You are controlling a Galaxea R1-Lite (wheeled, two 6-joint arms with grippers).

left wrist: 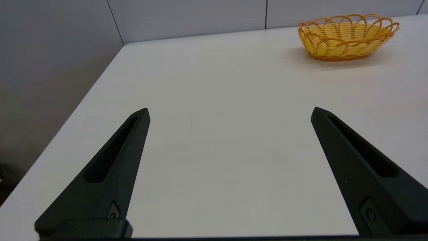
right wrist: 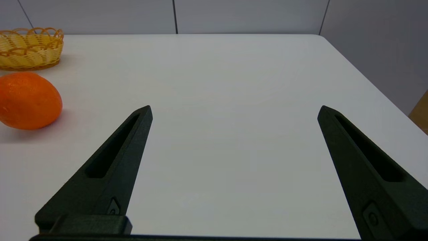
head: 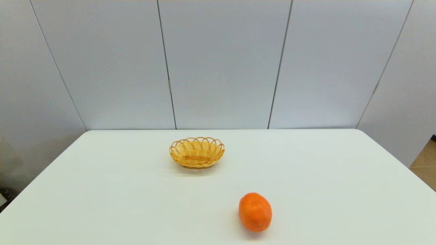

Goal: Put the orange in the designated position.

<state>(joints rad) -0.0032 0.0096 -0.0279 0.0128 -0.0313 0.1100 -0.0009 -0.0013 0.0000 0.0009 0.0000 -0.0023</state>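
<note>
Orange [head: 255,212] lying on its side on the white table [head: 323,177], near the front and a bit to the right, well apart from the wicker basket [head: 197,152] farther back near the middle. Left gripper [left wrist: 230,112] low over the table's left side, fingers wide apart, nothing between them. Right gripper [right wrist: 234,110] low over the right side, fingers wide apart too, orange off to its side, not touching.
</note>
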